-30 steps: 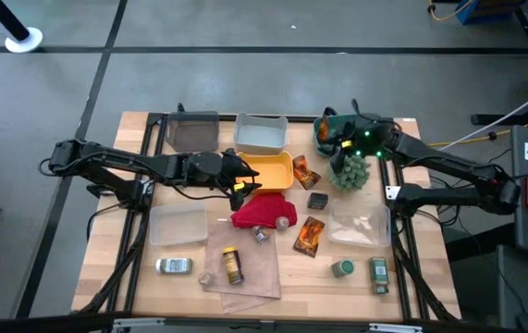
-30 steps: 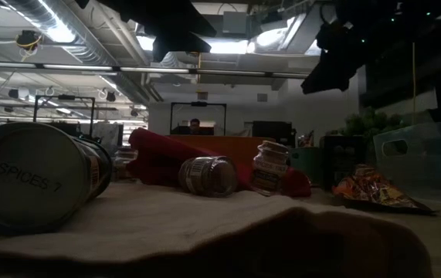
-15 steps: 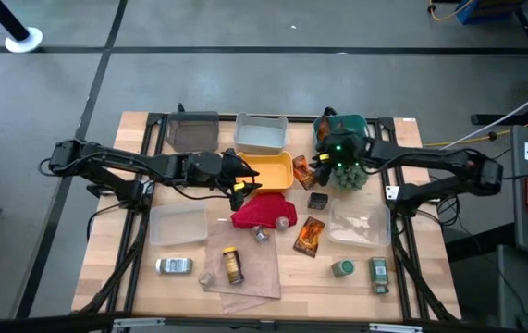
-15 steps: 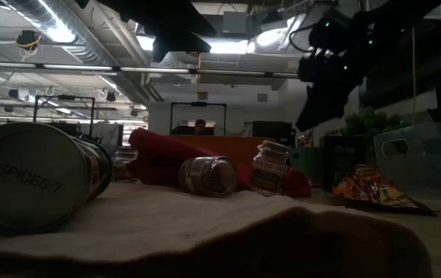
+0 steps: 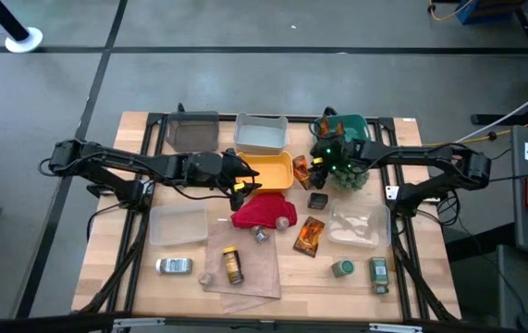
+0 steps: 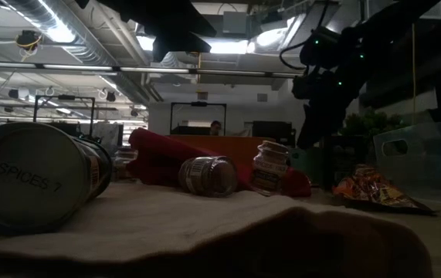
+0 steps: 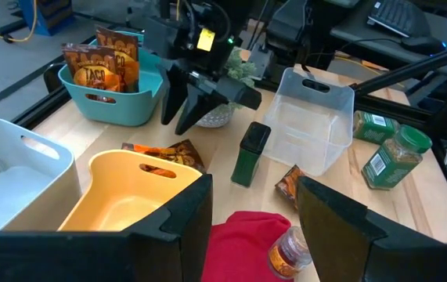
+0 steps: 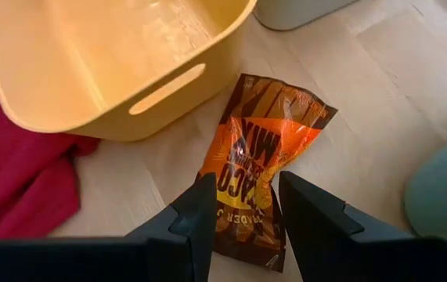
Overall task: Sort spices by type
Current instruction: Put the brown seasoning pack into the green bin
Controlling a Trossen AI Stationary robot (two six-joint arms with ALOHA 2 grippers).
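Sachet point(image 8: 262, 180) beside yellow bin point(image 5: 268, 170) | directly under right gripper point(image 8: 237, 205), fingers parted, empty | long axis 1–7 o'clock in wrist view | left gripper point(image 7: 253, 211) parted, farther.

Dark jointed arms, green wrist lights
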